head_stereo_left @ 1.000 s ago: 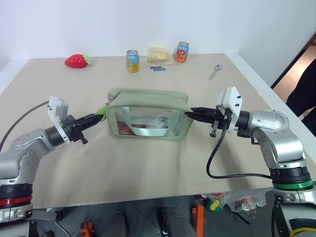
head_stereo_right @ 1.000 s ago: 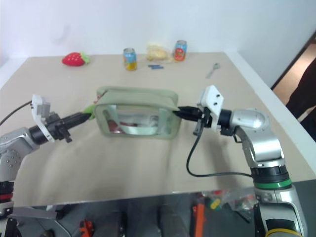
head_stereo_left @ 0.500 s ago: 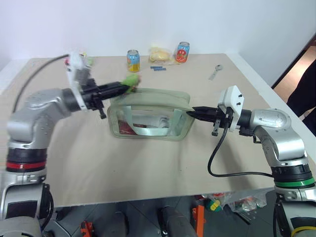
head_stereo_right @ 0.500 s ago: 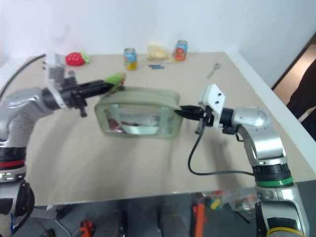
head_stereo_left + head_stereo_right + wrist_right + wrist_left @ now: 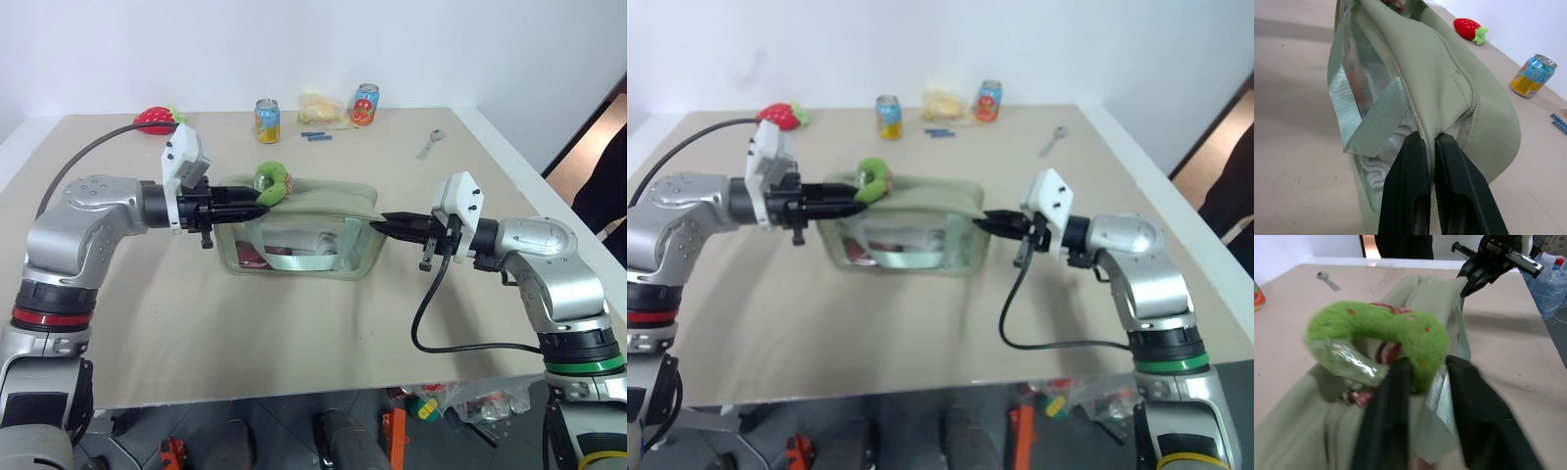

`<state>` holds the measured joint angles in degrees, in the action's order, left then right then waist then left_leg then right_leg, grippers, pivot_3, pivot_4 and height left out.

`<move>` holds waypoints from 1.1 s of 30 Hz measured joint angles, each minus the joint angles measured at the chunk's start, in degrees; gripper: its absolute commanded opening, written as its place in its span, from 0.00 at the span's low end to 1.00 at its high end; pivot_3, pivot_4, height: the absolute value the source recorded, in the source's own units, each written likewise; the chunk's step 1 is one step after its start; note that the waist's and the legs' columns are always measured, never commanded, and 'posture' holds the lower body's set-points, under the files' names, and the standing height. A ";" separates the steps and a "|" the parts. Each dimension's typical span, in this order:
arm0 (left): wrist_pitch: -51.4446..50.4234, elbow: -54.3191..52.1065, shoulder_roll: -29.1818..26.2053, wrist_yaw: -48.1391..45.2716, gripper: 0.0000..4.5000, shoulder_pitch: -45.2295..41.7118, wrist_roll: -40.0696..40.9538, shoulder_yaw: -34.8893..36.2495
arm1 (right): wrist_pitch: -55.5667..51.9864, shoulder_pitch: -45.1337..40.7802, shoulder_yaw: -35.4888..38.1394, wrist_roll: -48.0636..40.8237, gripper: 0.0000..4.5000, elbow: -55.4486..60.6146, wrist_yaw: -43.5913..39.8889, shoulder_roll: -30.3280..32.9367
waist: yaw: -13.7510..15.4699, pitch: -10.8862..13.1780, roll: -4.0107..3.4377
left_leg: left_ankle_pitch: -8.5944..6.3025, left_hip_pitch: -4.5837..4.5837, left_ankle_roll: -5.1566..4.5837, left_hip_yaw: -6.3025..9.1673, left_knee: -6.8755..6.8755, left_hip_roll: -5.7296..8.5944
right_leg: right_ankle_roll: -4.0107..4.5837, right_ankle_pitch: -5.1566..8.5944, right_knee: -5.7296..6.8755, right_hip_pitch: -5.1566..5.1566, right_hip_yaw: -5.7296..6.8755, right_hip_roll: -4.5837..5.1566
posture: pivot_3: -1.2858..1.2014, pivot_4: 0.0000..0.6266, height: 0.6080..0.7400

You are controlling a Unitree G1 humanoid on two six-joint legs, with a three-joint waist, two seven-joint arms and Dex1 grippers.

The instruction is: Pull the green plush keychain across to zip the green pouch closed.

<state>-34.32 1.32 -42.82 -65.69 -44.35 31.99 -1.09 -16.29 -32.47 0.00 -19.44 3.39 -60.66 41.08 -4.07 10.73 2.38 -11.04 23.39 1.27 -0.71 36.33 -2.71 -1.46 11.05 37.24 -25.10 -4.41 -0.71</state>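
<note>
Green plush keychain (image 5: 271,182) sits curled atop the green pouch (image 5: 297,227), near the pouch's left end, on the table (image 5: 294,333). Left gripper (image 5: 1422,377) has its fingers parted on either side of the keychain's lower edge; whether they press it, cannot tell. Right gripper (image 5: 377,222) is pinched together on the pouch's right-end fabric.
</note>
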 measured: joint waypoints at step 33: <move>3.19 -11.36 5.57 17.70 0.14 21.20 0.35 13.25 | -0.34 -2.28 -1.26 -0.34 0.00 -2.36 -2.07 -0.82 | -0.17 -0.01 0.01 | 0.00 -0.07 0.00 -0.05 0.01 -0.07 | 0.04 -0.01 0.04 0.00 0.03 -0.02 | 0.52 0.24 1.00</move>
<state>-31.13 -10.04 -37.26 -47.99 -23.14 32.34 12.16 -16.63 -34.75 -1.27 -19.78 1.03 -62.73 40.26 -4.24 10.72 2.39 -11.03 23.33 1.27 -0.76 36.34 -2.78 -1.42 11.04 37.28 -25.09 -4.38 -0.73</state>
